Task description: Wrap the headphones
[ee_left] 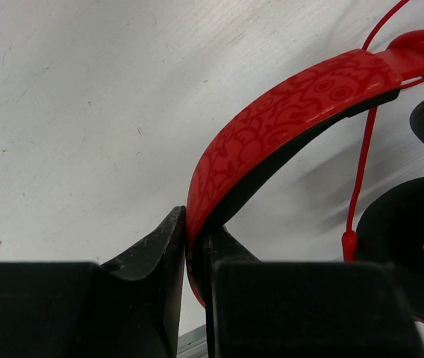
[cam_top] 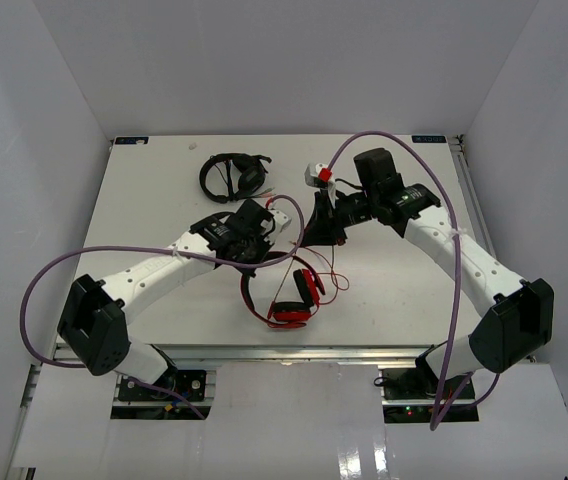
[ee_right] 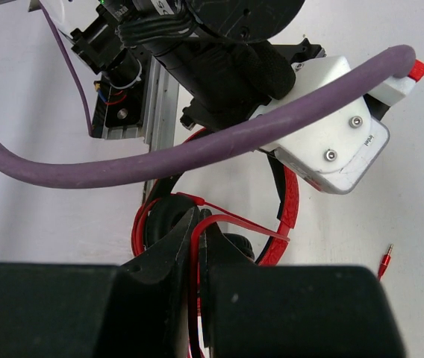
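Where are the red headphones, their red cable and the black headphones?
red headphones (ee_left: 294, 112), left wrist view, on the patterned headband.
red cable (ee_right: 385, 262), right wrist view, on its loose plug tip.
black headphones (cam_top: 248, 180), top external view, on an earcup.

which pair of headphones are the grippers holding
The red headphones: left gripper clamps their headband, right gripper pinches their cable. The black headphones lie untouched farther back.

Red headphones (cam_top: 290, 312) lie near the middle of the near edge, their thin cable (cam_top: 341, 277) looping rightward. Just beyond them, mid-worktop, the left gripper (cam_top: 256, 255) and right gripper (cam_top: 314, 235) nearly meet. Black headphones (cam_top: 232, 177) sit toward the far edge.
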Tool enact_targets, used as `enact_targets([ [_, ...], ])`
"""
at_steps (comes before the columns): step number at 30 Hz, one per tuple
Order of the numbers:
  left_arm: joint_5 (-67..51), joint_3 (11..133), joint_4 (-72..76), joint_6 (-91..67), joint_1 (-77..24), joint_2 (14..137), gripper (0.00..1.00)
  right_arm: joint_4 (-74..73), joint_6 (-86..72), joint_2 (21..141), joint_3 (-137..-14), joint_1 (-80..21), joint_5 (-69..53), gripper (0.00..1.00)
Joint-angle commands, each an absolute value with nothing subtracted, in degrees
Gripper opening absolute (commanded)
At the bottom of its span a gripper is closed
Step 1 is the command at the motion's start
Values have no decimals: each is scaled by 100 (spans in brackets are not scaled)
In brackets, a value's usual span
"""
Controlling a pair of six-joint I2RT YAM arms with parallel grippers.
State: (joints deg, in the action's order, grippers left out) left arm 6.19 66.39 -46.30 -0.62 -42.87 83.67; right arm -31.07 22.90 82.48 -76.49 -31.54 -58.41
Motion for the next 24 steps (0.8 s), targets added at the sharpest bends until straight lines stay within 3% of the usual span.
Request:
enact_targets([
  [1,350,6888,-4615,-253,-4299,8358,0,-2734,2198,8104,-7718,-3207,-5939,8],
  [13,316,7142,-4703,-584,-4298,8694,0,-2579,1996,8091,-7610,-3262,-6078,8],
  [24,1538,8388,-5118,-1428,-4298,9260,0,-2435,1854,7909,-7244,-3451,-6111,8],
])
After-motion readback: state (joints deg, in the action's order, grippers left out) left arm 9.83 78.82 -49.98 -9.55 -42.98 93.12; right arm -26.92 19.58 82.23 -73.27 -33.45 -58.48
